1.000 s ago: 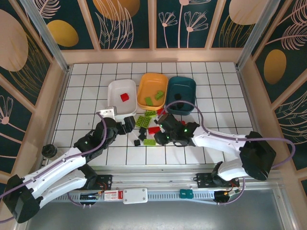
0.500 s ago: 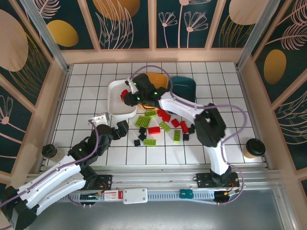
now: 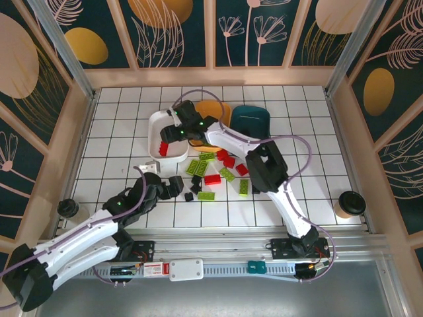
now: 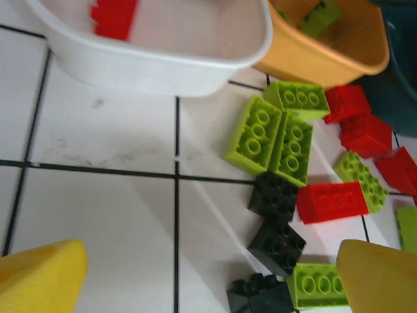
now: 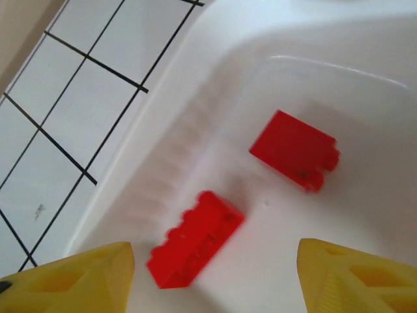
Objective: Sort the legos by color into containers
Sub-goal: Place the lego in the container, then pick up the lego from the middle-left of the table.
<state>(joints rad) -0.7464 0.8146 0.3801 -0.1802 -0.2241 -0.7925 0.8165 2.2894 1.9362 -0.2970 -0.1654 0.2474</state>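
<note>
White-tiled desk (image 3: 112, 119) within a patterned enclosure. The right jaws are hanging released above the white tray (image 5: 215, 78), two red bricks (image 5: 195, 238) lying beneath them; the left jaws are hovering released, mixed legos (image 4: 255, 134) lying just ahead.

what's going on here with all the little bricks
Two robot arms are sorting lego bricks into trays by colour. The right gripper hangs open over the white tray, where two red bricks lie. The left gripper, also open, hovers low over the loose pile of red, green and black bricks on the tiled table, close to two black bricks. A green brick sits in the orange tray.
</note>
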